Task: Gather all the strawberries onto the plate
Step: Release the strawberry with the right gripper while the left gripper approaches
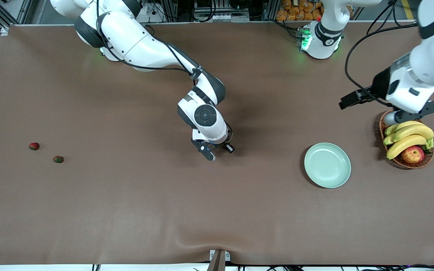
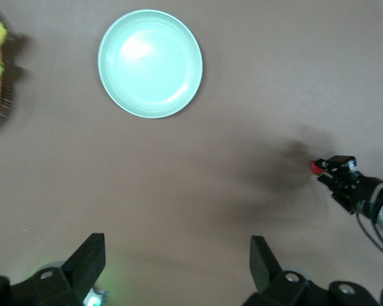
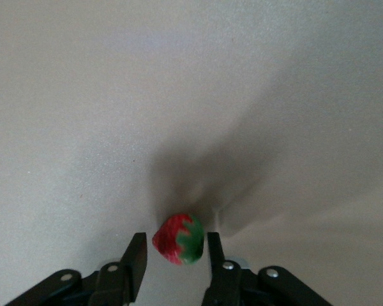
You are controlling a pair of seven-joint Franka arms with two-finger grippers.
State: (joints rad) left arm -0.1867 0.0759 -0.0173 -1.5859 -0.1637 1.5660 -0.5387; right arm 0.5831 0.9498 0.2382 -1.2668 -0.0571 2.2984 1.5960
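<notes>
The right gripper point(image 1: 217, 151) hangs low over the middle of the brown-covered table point(image 1: 126, 210), well apart from the round pale mint-green glossy plate point(image 1: 327, 165), which holds nothing; two small red strawberries with green caps point(image 1: 34, 146) point(image 1: 58, 159) lie toward the right arm's end, so no berry is collected yet. The left gripper point(image 1: 409, 113) moves high over bare table near the brown wicker basket point(image 1: 409, 162) of bananas. Its wrist view shows the left fingers point(image 2: 83, 261) spread wide. The right wrist view shows a third strawberry point(image 3: 177, 238) between the right fingers point(image 3: 135, 261), seemingly loosening, its long axis crosswise, cap toward one finger.
</notes>
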